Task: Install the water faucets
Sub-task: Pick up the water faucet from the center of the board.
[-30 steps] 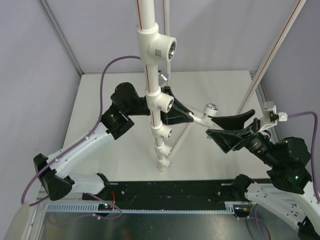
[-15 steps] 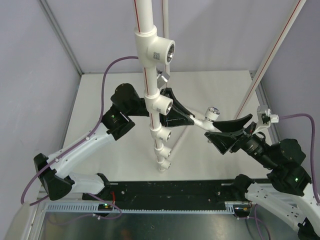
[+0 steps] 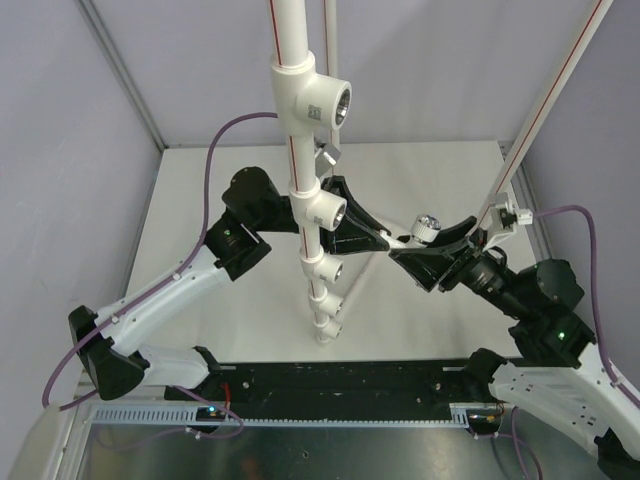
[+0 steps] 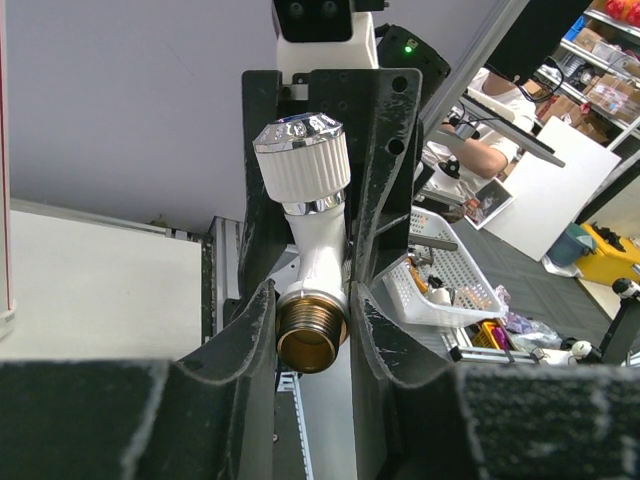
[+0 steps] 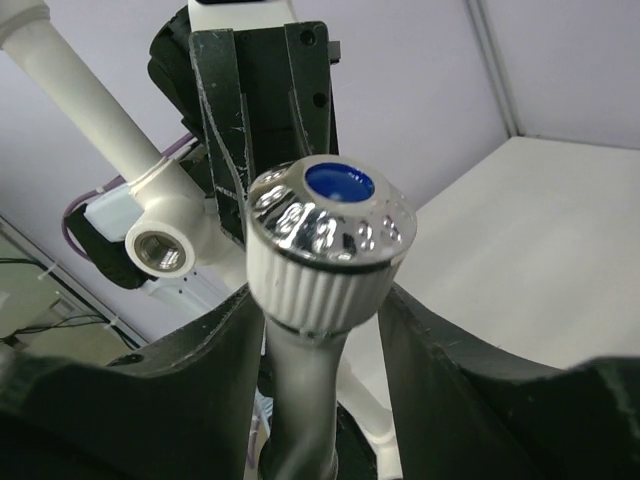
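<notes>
water faucet (image 3: pixel 421 224): held above the surface, just right of the pipe frame (image 3: pixel 297 120); long axis near level, brass thread toward left wrist, knob toward right wrist | left tool (image 4: pixel 312 295): clamped on threaded end | right tool (image 5: pixel 322 300): straddles the neck, cannot tell if pinching | change: right tool has come in, jaws narrower

1 water faucet (image 4: pixel 305 250), with 1 brass threaded end (image 4: pixel 312 342) and 1 blue-centred knob cap (image 5: pixel 332 235). 2 arms (image 3: pixel 170 285) and 2 grippers: left gripper (image 4: pixel 312 300), right gripper (image 5: pixel 320 300). 2 purple cables (image 3: pixel 225 130). 1 upright white pipe (image 3: pixel 288 40) with 5 tee sockets (image 3: pixel 326 208), the lowest small and hard to separate. 1 thin red-striped pipe (image 3: pixel 560 88) slanting at right. 1 small silvery piece (image 3: pixel 326 154), kind unclear.
</notes>
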Robot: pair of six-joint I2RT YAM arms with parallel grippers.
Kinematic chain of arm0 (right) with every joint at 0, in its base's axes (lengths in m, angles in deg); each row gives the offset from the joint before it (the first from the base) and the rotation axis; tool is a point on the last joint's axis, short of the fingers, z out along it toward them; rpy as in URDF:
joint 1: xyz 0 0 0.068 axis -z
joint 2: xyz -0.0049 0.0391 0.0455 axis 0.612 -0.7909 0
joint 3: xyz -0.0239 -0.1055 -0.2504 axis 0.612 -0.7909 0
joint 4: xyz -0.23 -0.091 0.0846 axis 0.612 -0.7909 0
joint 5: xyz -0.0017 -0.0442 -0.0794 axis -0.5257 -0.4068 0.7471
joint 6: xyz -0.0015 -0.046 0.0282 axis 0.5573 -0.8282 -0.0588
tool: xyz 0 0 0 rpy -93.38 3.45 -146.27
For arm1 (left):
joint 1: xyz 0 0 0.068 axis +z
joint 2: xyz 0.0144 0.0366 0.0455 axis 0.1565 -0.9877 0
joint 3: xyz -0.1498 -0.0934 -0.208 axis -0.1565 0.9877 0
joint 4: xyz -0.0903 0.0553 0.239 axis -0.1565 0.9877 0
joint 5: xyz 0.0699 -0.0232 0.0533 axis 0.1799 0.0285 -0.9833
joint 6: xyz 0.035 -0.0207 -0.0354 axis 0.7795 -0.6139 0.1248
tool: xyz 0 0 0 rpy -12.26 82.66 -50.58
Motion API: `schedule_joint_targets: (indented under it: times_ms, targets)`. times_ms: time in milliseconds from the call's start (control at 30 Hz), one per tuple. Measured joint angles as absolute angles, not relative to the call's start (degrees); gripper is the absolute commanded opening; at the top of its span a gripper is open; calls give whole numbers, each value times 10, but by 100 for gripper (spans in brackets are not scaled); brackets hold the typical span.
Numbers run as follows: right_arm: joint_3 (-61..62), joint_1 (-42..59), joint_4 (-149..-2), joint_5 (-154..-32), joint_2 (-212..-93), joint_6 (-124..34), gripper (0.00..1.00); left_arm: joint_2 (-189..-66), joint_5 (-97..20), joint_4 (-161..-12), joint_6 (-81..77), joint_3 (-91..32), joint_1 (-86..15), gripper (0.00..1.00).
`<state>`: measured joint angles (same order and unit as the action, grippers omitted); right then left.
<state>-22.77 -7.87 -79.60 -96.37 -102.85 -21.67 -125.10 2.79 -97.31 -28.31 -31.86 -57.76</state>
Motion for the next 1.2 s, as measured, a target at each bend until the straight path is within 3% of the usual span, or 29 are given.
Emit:
schedule_joint_targets:
  times_ms: [200, 433, 567, 633, 667, 733, 833, 867, 967, 1200]
  targets:
    - [-237, -86, -753, -979, -1054, -191, 42, -1254, 30, -985, -284, -319, -579, 0]
    - [-237, -92, -727, -980, -1054, -174, 20, -1259, 30, -1008, -285, -328, -580, 0]
    - [-237, -94, -723, -978, -1055, -171, 20, -1261, 30, -1013, -288, -329, -581, 0]
    - [-237, -94, -721, -976, -1055, -169, 15, -1262, 30, -1017, -289, -329, -581, 1]
    - [-237, -94, -720, -975, -1054, -169, 7, -1262, 30, -1018, -290, -329, -581, 4]
    - [-237, -95, -719, -974, -1053, -169, 2, -1262, 30, -1021, -293, -329, -582, 27]
    - [-240, -96, -718, -970, -1049, -169, 0, -1262, 27, -1023, -294, -329, -583, 80]
    - [-242, -97, -717, -968, -1046, -169, 0, -1262, 20, -1024, -296, -328, -583, 90]
    - [-247, -98, -734, -948, -1024, -175, 0, -1260, -1, -1027, -303, -318, -569, 98]
    - [-224, -98, -874, -885, -954, -235, 0, -1208, -17, -1023, -333, -265, -452, 100]
